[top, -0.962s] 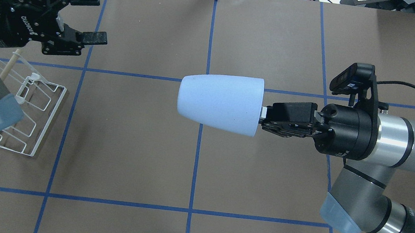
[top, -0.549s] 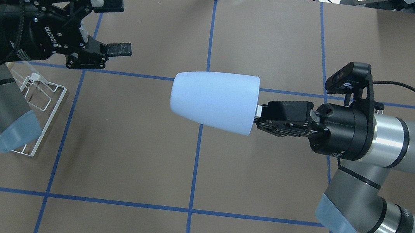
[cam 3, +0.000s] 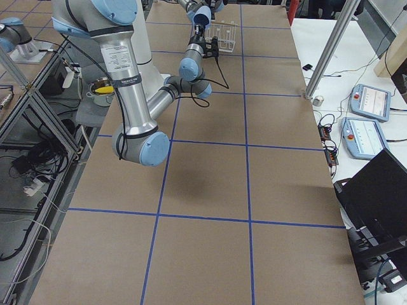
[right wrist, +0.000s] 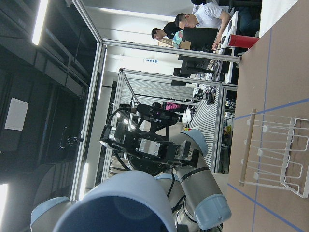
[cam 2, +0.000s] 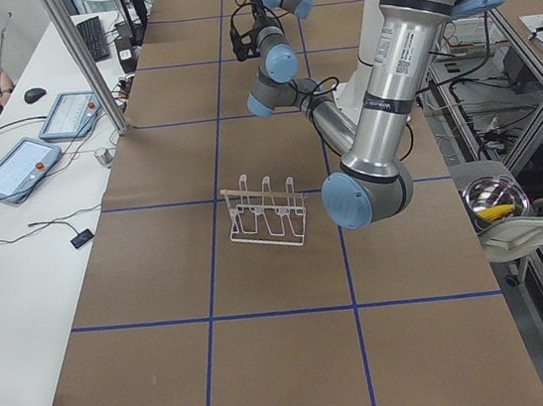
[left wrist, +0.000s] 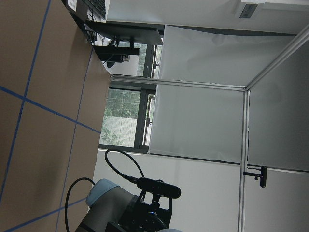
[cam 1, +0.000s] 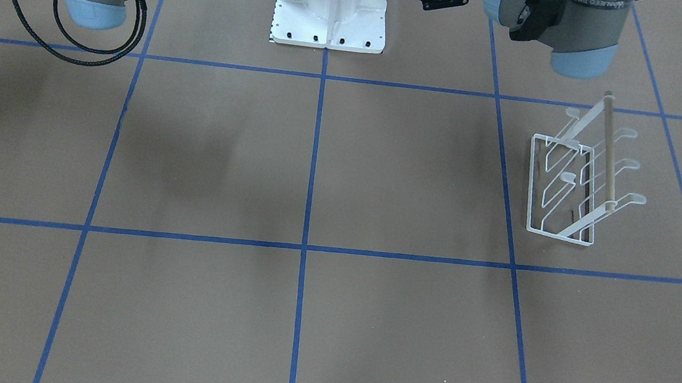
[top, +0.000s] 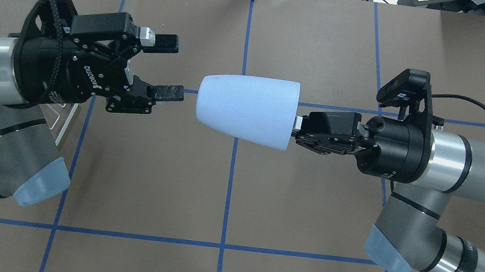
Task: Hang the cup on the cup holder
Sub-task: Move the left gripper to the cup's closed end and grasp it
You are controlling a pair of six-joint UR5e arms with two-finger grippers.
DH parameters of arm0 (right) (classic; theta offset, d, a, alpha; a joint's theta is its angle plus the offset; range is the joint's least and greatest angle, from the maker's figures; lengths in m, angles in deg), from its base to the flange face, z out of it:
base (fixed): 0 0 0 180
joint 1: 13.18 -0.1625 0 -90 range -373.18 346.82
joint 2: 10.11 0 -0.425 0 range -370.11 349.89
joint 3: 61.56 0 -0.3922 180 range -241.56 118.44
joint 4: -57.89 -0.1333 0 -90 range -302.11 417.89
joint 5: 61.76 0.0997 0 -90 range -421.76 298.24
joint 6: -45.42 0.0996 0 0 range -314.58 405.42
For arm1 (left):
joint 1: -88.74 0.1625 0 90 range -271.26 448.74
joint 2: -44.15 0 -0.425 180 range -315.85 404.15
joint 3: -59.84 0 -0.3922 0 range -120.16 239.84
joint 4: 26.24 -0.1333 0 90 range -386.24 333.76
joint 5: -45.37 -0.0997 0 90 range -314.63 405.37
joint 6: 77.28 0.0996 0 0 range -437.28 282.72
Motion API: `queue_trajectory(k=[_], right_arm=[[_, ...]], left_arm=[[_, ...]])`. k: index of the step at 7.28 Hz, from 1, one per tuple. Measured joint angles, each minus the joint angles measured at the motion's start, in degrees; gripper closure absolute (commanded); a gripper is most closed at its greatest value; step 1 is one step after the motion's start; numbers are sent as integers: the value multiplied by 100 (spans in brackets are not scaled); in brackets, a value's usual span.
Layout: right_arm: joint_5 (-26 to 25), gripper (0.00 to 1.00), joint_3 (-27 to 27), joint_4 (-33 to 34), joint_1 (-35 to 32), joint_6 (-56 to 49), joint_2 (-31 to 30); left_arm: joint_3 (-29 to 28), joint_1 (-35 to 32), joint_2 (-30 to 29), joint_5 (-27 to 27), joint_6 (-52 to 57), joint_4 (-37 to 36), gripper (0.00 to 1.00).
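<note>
Probably light, stiff, slippery: the cup (top: 245,109) mid-frame is rim-pinched in the right claw (top: 297,127); the left claw (top: 176,69), gaping empty, suits its narrow base.

The cup (top: 245,109) has its rim in the right gripper (top: 298,128) fingers and its base just ahead of the left gripper (top: 179,69) fingertips.

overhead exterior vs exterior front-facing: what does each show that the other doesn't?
Only overhead: the cup, lying sideways, rim gripped by the right gripper, open left gripper just off its base. Only front-facing: the whole cup holder, prongs empty; overhead the left arm hides most of it. Both: the brown table with blue tape grid and the white base plate.
</note>
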State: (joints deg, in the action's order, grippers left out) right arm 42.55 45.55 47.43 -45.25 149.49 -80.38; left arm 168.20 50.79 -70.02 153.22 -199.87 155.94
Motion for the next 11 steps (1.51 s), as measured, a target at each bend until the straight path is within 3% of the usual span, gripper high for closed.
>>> queue_trajectory(k=[4, 11], right_arm=[[-8, 100, -57, 0, 54, -8, 22], [-7, 100, -102, 1, 183, -18, 38]], left_arm=[[100, 428, -91, -170, 34, -5, 2], [95, 611, -162, -195, 85, -19, 5]])
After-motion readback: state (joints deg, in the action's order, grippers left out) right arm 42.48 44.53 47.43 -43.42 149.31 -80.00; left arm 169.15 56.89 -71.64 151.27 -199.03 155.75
